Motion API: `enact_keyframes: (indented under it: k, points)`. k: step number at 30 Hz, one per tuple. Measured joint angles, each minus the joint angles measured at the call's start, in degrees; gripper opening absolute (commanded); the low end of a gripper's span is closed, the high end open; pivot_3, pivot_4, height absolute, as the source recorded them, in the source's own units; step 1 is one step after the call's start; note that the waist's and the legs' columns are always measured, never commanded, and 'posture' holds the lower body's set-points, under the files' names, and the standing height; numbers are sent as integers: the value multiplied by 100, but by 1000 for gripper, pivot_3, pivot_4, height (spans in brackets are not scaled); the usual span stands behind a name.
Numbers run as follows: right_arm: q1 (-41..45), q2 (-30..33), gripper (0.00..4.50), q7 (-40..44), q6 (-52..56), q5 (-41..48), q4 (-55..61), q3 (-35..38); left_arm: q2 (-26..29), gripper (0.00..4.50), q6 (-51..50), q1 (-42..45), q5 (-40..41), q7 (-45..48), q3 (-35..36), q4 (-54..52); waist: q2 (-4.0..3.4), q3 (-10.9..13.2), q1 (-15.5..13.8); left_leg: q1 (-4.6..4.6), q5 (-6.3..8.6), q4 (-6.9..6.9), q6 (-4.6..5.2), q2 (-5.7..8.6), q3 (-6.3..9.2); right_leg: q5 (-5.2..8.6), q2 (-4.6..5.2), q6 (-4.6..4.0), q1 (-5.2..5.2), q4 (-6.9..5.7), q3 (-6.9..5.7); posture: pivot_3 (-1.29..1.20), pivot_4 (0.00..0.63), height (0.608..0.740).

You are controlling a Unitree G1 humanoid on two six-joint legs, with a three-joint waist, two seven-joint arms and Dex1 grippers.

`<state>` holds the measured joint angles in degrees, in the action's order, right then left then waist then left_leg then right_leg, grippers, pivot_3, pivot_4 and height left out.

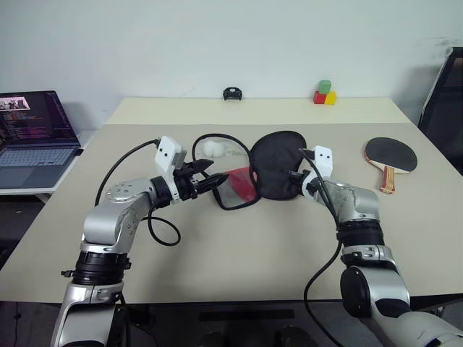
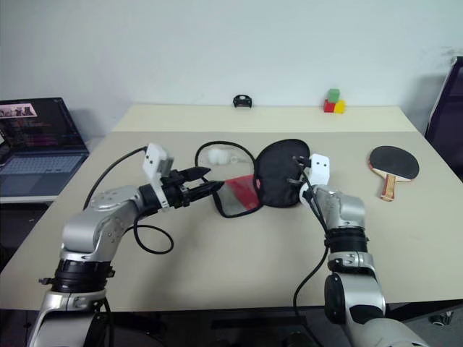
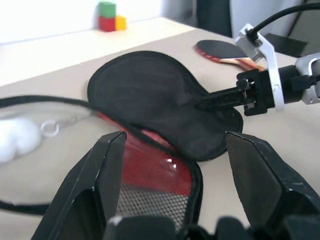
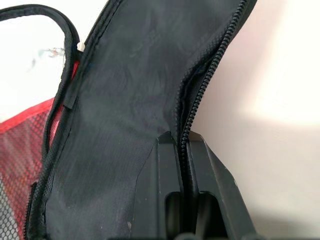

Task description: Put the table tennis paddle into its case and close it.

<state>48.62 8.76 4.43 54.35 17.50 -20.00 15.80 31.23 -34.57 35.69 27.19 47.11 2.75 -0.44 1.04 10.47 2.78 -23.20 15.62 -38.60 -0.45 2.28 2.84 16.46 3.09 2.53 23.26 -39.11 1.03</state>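
Observation:
The case (image 1: 278,163) lies opened at the table's middle, its black flap spread out and the red mesh half (image 1: 239,184) toward my left arm. My right gripper (image 1: 295,177) is shut on the black flap's zipper edge (image 4: 186,120). My left gripper (image 1: 215,176) is open, its fingers (image 3: 105,165) level and pointing at the red half's edge, with nothing between them. The table tennis paddle (image 1: 391,154) lies black face up at the table's right side, apart from both grippers.
A white fluffy ball (image 1: 213,148) on a ring lies within the black rim of the case's mesh half. Coloured blocks (image 1: 324,92) and a small black object (image 1: 231,93) sit at the far edge. A laptop (image 1: 32,137) is at the left and a dark chair (image 1: 445,94) at the right.

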Motion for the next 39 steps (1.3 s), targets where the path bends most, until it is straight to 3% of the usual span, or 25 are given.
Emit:
enact_keyframes:
  k: [8,16,32,39]
  points:
    - [-261,705,29,255,573,60,451,-36,-158,3406,14,173,-34,137,-196,107,0,0,-16,0,6,-1,13,0,-3,0,-2,0,0,0,-2,0,150,740]
    - [-188,1568,29,1123,626,2,185,-593,-224,3406,111,237,-73,235,-247,270,0,0,-18,0,9,-4,20,-1,-8,0,-3,0,-1,-1,-3,0,150,740]
    - [502,1928,29,1894,-180,-407,-1490,-943,-259,3406,127,238,-86,226,-248,276,1,0,-42,-3,5,-9,14,-2,-8,0,-2,0,-2,2,-2,0,150,740]
    - [558,2037,2346,1681,-524,-612,-1908,-885,-258,3406,125,215,-86,209,-248,275,0,0,-64,-5,0,-9,5,-2,-9,0,-2,0,-2,2,-1,0,150,740]
